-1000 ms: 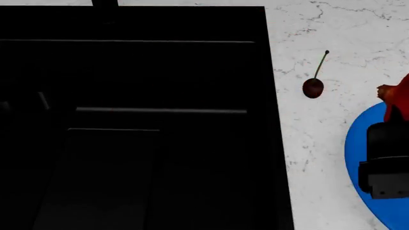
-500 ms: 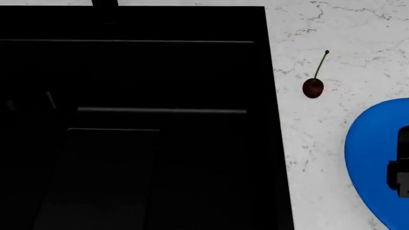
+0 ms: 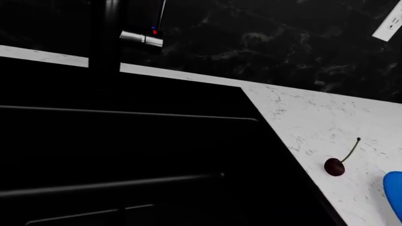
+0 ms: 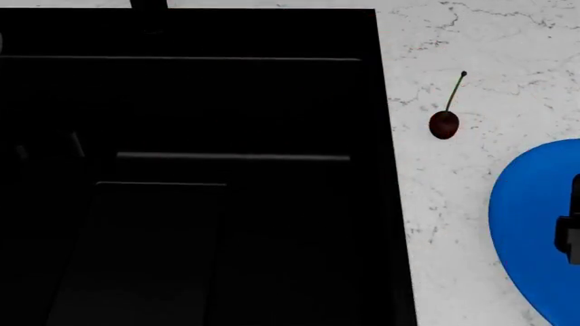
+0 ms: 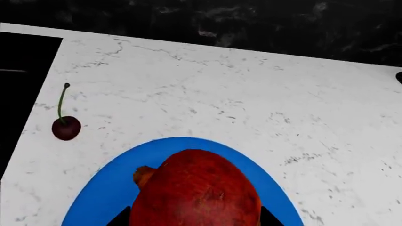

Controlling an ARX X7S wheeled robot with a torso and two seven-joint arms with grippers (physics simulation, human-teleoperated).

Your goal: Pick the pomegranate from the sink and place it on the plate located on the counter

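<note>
My right arm has slid off toward the right edge of the head view since a second ago: then the gripper body and the fruit showed over the plate, now only a dark sliver of the right gripper point(image 4: 574, 217) remains at the frame edge. In the right wrist view the round, red-orange pomegranate point(image 5: 196, 190) fills the near part of the frame, with dark gripper parts showing at either side of it low down, so I judge the jaws are clamped on it, though the fingertips themselves are hidden. Beneath it lies the flat bright blue plate point(image 5: 100, 188). Whether the fruit rests on the plate or hangs just above it, I cannot tell.

That puts the carry nearly done; what I judge is left is lowering and letting go.

The head view misses the pomegranate entirely. It shows the deep black rectangular sink point(image 4: 190, 170) to the left, the white marble-look counter point(image 4: 507, 61), and a small dark red cherry with a thin stem point(image 4: 443, 124) between sink and plate. The left wrist view alone adds the dark faucet point(image 3: 107, 33); my left gripper shows faintly, dark against the sink, at the left of the head view.
</note>
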